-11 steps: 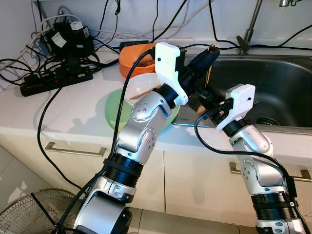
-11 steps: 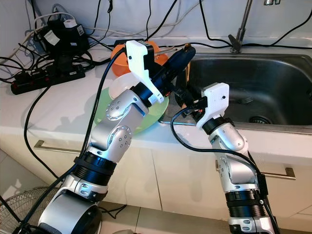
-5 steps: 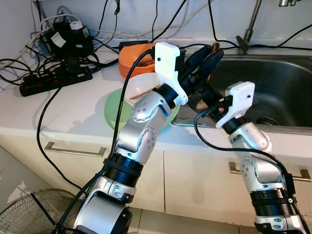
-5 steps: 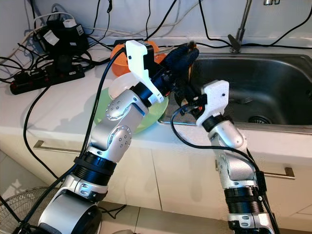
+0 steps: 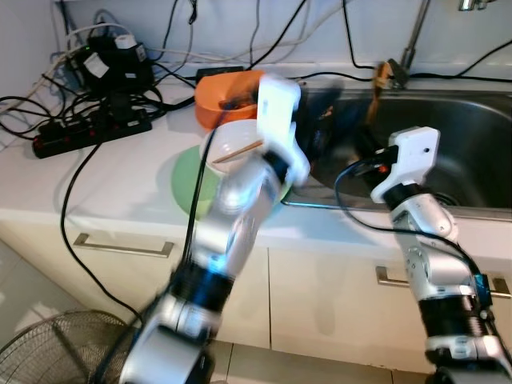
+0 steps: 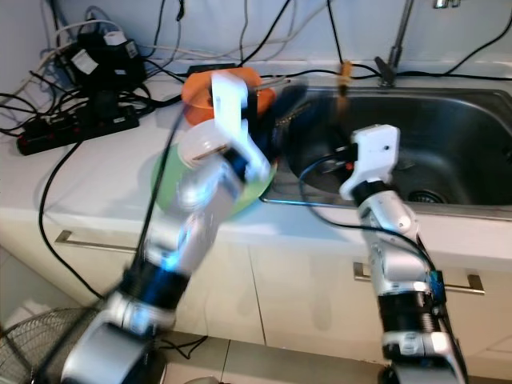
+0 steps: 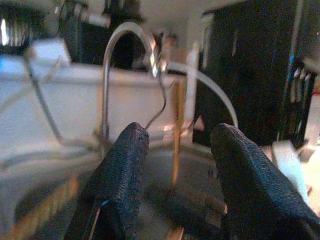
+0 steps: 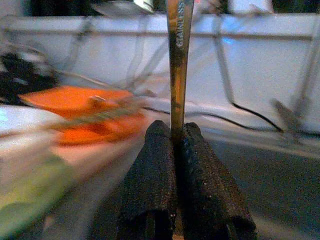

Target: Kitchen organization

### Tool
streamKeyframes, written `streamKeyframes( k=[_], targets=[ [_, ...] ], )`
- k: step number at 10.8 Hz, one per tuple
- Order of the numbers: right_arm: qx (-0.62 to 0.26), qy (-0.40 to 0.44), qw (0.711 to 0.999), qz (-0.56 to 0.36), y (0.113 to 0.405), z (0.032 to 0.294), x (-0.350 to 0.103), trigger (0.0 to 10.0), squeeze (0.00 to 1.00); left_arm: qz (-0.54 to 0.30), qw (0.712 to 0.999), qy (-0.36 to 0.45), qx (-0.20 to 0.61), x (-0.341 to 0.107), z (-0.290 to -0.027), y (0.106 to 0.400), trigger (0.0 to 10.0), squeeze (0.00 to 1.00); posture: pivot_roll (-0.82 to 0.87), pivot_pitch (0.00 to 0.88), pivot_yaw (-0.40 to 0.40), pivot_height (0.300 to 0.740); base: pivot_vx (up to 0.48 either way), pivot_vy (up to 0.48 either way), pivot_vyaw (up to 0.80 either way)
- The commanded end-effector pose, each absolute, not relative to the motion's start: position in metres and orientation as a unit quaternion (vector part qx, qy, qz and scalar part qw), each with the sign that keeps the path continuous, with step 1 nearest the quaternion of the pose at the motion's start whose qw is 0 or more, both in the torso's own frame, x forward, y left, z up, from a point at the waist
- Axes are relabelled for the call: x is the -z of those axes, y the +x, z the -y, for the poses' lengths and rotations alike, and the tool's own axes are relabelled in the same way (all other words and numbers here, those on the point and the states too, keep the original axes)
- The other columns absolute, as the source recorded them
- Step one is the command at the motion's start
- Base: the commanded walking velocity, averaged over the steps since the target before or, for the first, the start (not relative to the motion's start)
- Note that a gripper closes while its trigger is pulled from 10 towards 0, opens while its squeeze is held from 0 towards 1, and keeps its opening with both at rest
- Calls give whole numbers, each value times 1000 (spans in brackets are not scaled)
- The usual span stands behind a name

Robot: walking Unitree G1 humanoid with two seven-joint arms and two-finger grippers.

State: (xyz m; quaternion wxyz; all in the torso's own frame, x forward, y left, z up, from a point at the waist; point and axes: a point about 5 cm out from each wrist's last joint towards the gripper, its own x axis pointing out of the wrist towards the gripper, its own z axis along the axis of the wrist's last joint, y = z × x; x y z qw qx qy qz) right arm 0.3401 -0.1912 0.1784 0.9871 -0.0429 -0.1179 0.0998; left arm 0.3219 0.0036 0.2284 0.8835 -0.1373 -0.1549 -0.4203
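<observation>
A white kitchen counter [image 5: 120, 172] carries a tangle of black cables and a power strip [image 5: 92, 128], an orange bowl [image 5: 228, 92] and a white bowl on a green plate [image 5: 188, 180], beside a stainless steel sink [image 5: 464, 136]. Since a second ago the left gripper [image 7: 172, 165] has let go, its fingers now apart, and the left arm is blurred. The right gripper [image 8: 172, 145] has moved, clamped on a slim brownish metal utensil [image 8: 179, 60], possibly a chopstick, stamped "STAINLESS".
</observation>
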Motion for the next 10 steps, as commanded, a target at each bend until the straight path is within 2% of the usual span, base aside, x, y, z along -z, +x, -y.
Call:
streamKeyframes(
  k=[1,3,5,10],
  targets=[
    [-82,-50,987,130,344,195,-183,10000,0,154,885,-134,417,-228,-4,320,10000,0,14,0,95,740,0,0,0],
    [-15,-57,991,123,349,218,-179,10000,0,133,900,-111,399,-209,-17,319,10000,0,20,0,97,740,0,0,0],
    [20,-60,991,116,354,231,-175,10000,0,111,906,-96,397,-193,-22,316,10000,0,16,0,103,740,0,0,0],
    [50,-61,993,86,365,231,-156,10000,0,38,897,-39,438,-147,-12,300,10000,0,28,0,105,740,0,0,0]
  ],
)
